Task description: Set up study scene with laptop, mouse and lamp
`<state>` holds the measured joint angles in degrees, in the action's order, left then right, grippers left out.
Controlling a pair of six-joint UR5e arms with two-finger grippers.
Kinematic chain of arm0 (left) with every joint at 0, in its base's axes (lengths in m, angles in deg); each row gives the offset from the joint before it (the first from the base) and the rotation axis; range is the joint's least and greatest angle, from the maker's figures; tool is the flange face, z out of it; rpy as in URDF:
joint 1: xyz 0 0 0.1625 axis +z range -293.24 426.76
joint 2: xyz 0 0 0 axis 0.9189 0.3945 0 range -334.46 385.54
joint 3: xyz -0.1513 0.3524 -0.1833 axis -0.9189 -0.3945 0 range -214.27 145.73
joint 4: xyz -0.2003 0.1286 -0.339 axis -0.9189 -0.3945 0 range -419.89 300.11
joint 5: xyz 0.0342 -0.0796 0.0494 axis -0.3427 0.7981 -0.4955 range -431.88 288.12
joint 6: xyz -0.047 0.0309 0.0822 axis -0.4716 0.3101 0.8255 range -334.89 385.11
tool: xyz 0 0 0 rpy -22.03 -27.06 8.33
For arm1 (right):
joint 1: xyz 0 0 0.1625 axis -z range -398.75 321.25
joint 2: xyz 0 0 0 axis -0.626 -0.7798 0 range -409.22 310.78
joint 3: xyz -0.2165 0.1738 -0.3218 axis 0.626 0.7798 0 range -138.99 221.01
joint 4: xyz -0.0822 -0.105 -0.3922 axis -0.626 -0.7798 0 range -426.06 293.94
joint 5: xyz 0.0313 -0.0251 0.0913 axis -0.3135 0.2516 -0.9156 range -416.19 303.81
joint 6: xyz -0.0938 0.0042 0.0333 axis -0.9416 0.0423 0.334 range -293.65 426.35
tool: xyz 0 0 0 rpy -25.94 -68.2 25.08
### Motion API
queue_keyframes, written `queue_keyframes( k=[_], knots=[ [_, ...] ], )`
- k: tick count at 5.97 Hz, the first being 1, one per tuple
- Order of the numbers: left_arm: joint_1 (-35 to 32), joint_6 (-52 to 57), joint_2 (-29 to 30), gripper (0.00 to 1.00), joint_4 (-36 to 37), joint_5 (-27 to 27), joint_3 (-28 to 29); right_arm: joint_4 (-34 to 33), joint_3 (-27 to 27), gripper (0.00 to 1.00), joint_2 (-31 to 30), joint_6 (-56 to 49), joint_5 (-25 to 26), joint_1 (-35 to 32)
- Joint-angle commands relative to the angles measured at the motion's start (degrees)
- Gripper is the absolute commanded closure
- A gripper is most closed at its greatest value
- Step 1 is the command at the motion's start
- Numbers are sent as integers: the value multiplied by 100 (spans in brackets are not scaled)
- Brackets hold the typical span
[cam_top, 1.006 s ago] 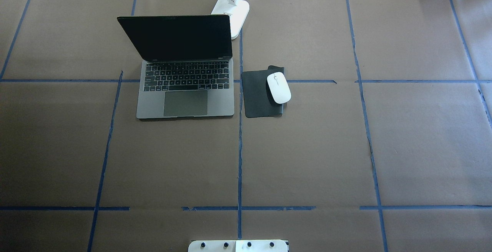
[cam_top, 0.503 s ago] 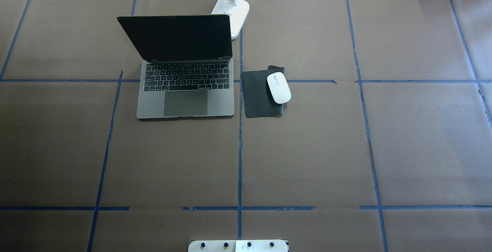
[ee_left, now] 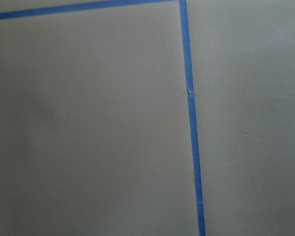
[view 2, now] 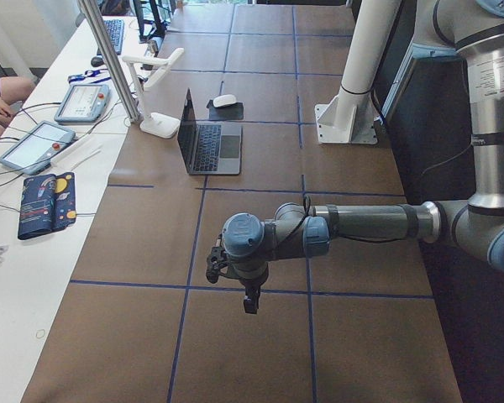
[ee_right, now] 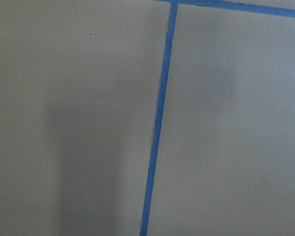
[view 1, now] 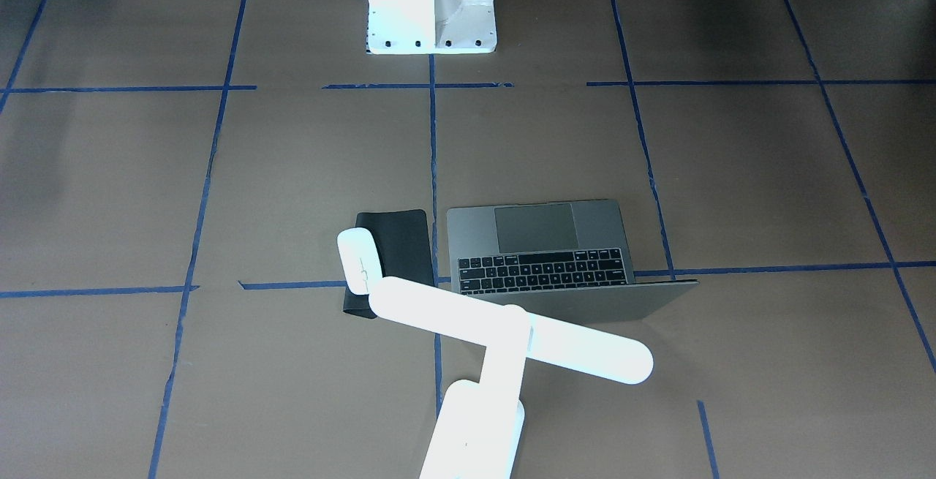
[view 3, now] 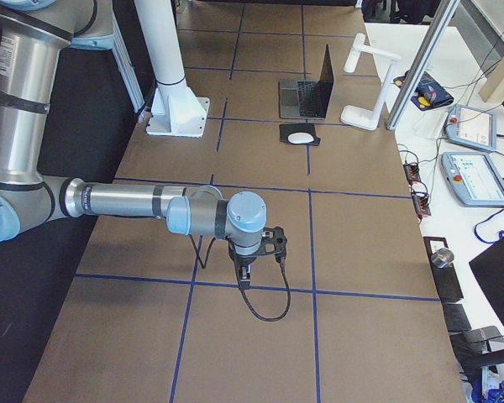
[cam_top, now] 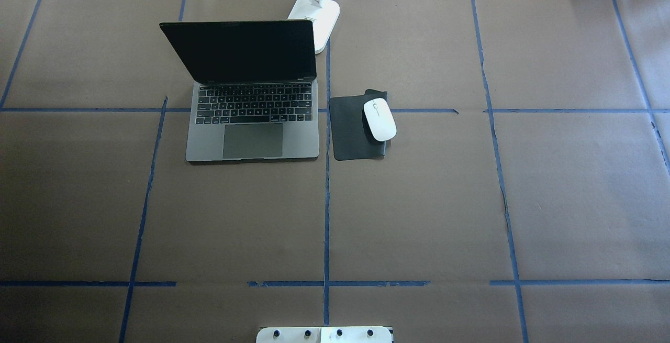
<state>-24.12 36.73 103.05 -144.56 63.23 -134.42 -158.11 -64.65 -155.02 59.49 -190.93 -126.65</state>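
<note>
Sitting laptop (view 2: pixel 219 149), far from left hand (view 2: pixel 250 304)

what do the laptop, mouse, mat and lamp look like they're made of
The laptop: likely anodised metal, an even matt grey deck; its black keys look plastic. The mouse: probably glossy white plastic, a smooth rounded shell. The mat: thin matt black sheet, leather-like or rubber, hard to tell which. The lamp: smooth white plastic by its look, though painted metal is possible.
</note>
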Motion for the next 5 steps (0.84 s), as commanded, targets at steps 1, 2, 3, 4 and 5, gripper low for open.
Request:
queue_keyframes(
  k=[1, 2, 3, 4, 5],
  knots=[
    [0, -2, -78, 0, -15, 15, -13, -6, 1, 0, -3, 0, 0, 9],
    [0, 7, -96, 0, -15, 7, -4, -6, 1, 0, -3, 0, -17, 27],
    [0, -2, -104, 0, -6, 7, 13, 3, 1, 0, -3, 0, -9, 35],
    [0, -11, -96, 0, -15, 7, 48, 3, 1, 0, -3, 0, -17, 53],
    [0, -11, -96, 0, -15, 7, 57, 3, 10, 0, -3, 0, -17, 53]
  ],
)
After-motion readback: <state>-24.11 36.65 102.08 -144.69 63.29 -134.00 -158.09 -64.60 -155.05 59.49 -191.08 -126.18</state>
